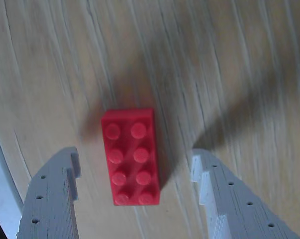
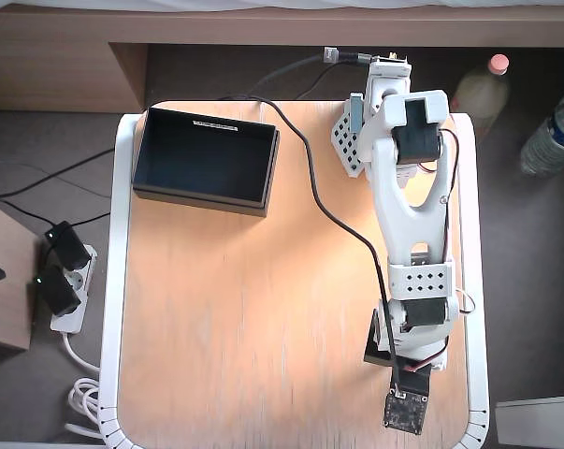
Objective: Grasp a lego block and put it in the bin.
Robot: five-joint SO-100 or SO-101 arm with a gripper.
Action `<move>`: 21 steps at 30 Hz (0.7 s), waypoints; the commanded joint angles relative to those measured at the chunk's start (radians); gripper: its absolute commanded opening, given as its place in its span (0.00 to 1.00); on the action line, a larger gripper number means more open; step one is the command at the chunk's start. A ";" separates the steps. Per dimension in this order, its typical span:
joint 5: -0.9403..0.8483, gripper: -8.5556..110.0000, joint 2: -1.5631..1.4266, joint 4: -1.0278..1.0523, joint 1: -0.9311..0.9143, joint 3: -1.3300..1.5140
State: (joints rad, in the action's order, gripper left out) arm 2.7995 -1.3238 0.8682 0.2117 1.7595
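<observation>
Red plastic right under me: the lego block [image 1: 130, 157] lies flat on the pale wooden surface [image 1: 199, 59], studs up, eight of them in two rows, its long side running away from my wrist camera. My hand [image 1: 135, 167] is spread wide, one grey finger [image 1: 52, 199] to the left of the brick and the other on the right in the wrist view, and neither touches it. The brick sits between them, nearer the left finger, with bare wood showing on both sides. A soft shadow falls across the wood just past the far end of the brick.

From overhead, my white arm [image 2: 408, 196] stretches down the right side of the surface, with my hand at the near edge, low in that view. The brick itself I can't make out from up there; my arm seems to cover it. The bin [image 2: 207, 157] sits at the far left corner of the surface, black, shallow, with a thin white strip along its far long wall, well apart from my hand. A black cable [image 2: 328, 210] trails across the wood from the far edge toward my arm, passing just beside the bin's right wall.
</observation>
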 commanded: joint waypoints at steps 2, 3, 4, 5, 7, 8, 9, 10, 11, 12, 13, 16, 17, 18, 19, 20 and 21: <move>-0.006 0.26 -0.017 -0.025 0.026 -0.126; -0.008 0.25 -0.015 -0.025 0.026 -0.126; -0.009 0.23 -0.015 -0.025 0.026 -0.126; -0.012 0.22 -0.015 -0.025 0.025 -0.126; -0.018 0.19 -0.014 -0.025 0.025 -0.124; -0.023 0.18 -0.012 -0.025 0.025 -0.124; -0.026 0.18 -0.011 -0.023 0.025 -0.123; -0.035 0.17 -0.011 -0.023 0.025 -0.123; -0.043 0.16 -0.011 -0.023 0.025 -0.123; -0.051 0.14 -0.011 -0.023 0.025 -0.123; -0.058 0.12 -0.011 -0.023 0.025 -0.123; -0.072 0.10 -0.011 -0.021 0.025 -0.121; -0.075 0.10 -0.011 -0.021 0.025 -0.121; -0.080 0.10 -0.011 -0.021 0.023 -0.121; -0.084 0.08 -0.011 -0.018 0.023 -0.121; -0.091 0.07 -0.011 -0.015 0.023 -0.121; -0.097 0.07 -0.012 -0.011 0.023 -0.121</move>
State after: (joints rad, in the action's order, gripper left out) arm 2.7167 -1.3208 0.8682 0.2132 1.7595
